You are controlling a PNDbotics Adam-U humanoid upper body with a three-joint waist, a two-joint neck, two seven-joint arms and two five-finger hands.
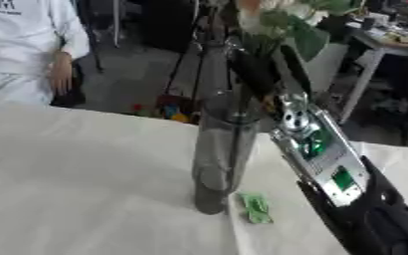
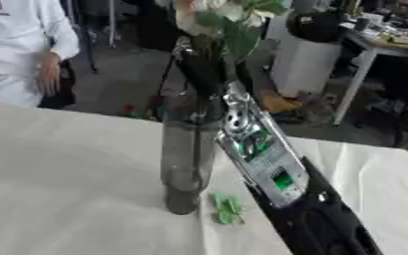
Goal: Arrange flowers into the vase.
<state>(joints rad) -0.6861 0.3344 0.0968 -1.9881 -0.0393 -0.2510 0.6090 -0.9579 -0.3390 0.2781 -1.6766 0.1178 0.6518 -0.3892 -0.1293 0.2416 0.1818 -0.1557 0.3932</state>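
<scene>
A tall, smoky-grey glass vase (image 1: 223,154) stood upright on the white cloth-covered table (image 1: 77,184), a little right of the middle and toward the near edge. The robot's right arm (image 2: 277,169), black with a silver forearm and green lights showing inside it, rose from the near right corner and slanted up to the vase's mouth. Its right hand (image 1: 253,74) was at the rim, dark against the dark background, around the stems of a bunch of white flowers with broad green leaves (image 1: 281,17). Whether the fingers were clamped on the stems or had let them go could not be told; the blur hid them.

The stems appeared to run down into the glass, as a dark line showed inside the vase, while the blooms and leaves stood high above the rim at the far side. A small scrap of green leaf (image 2: 228,209) lay on the cloth just beside the vase's base, on its near right.

By the look of it, the placing was well advanced: the bunch was in or entering the vase. What seemed left was releasing the stems, if that had not been done, drawing the hand clear, and perhaps settling the flowers. The left hand did not show in either view.
</scene>
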